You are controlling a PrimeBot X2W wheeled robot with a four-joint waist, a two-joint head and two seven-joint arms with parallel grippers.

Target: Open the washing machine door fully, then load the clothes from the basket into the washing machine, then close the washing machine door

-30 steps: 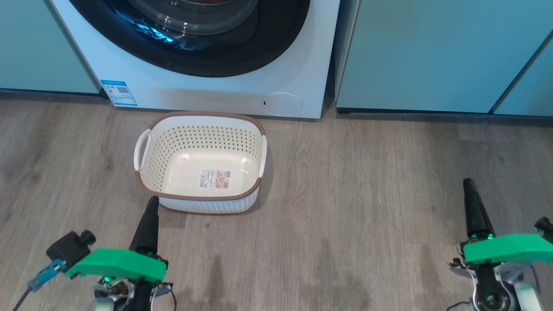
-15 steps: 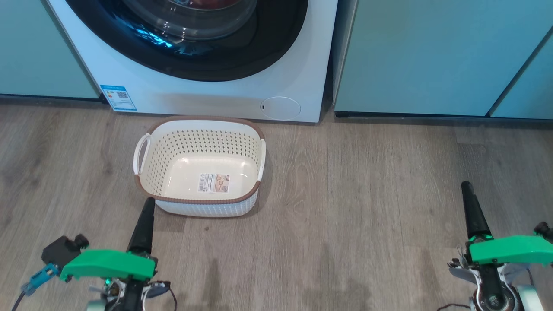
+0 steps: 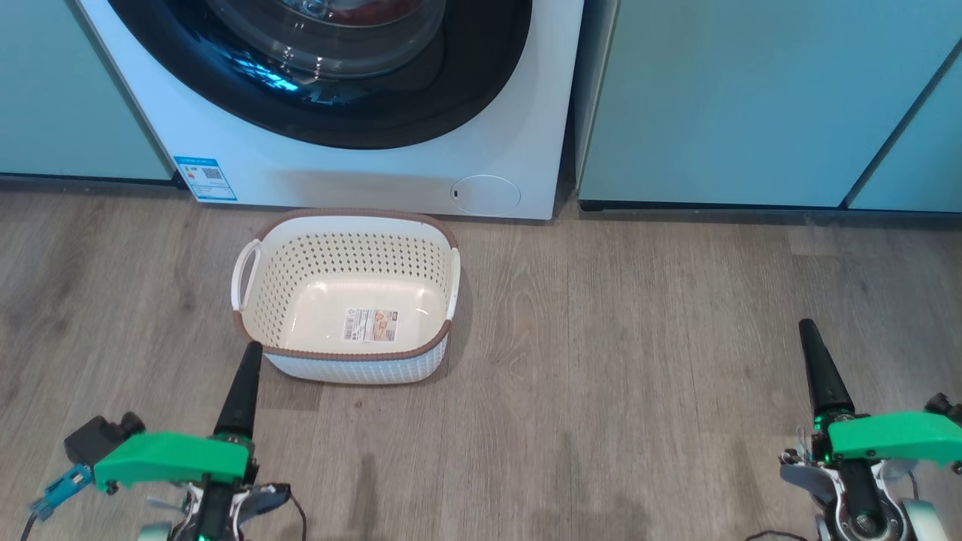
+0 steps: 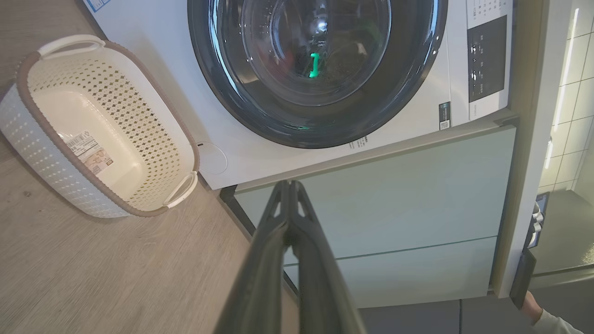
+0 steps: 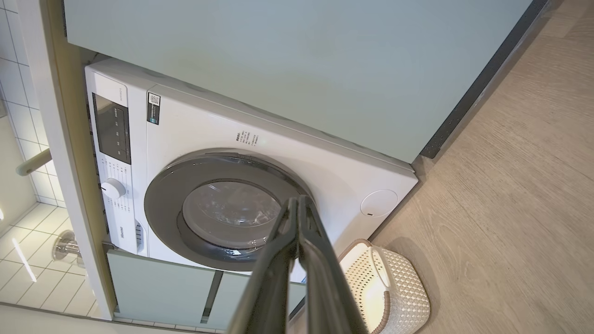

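Door [image 3: 451,113]: shut flush on the washer [image 3: 526,158] front. Wide glossy black rim, round, with a bulging clear glass porthole. A red patch behind the glass, likely clothes [image 3: 361,10]; too little shows to be sure.
Washer: smooth white panel, round filter cap [image 3: 485,195] low on its front, blue sticker [image 3: 204,177] at the opposite low corner.
Basket [image 3: 353,370]: on the floor [image 3: 639,361] just in front of the washer, below the door. Oval, cream perforated plastic, brown rim, white loop handles; label on its bare bottom.
Floor: grey-brown wood-grain planks. Flat matte teal cabinets [image 3: 751,98] flank the washer.
Left end effector [image 3: 253,348]: clenched, grasping nothing, hovering beside the basket's corner farthest from the washer.
Right end effector [image 3: 806,324]: clenched, grasping nothing, well apart from the washer.
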